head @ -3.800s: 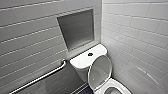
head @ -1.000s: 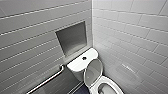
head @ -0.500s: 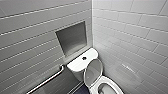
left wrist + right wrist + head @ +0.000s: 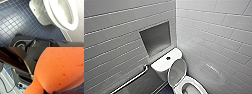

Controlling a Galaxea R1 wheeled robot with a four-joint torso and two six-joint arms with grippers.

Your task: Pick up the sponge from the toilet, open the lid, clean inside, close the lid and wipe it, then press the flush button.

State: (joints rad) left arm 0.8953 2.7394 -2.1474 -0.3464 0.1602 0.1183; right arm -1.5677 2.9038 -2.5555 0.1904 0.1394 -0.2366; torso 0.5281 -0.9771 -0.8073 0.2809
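Lid (image 4: 177,72) raised, sponge (image 4: 60,68) squeezed in right hand (image 4: 49,92) — left hand (image 4: 50,43), open or closed, cannot tell.

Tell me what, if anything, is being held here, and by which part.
The sponge, apparently in the right gripper: it sits close before that wrist's camera, squeezed narrow at one end. The exact grip spot is hidden.
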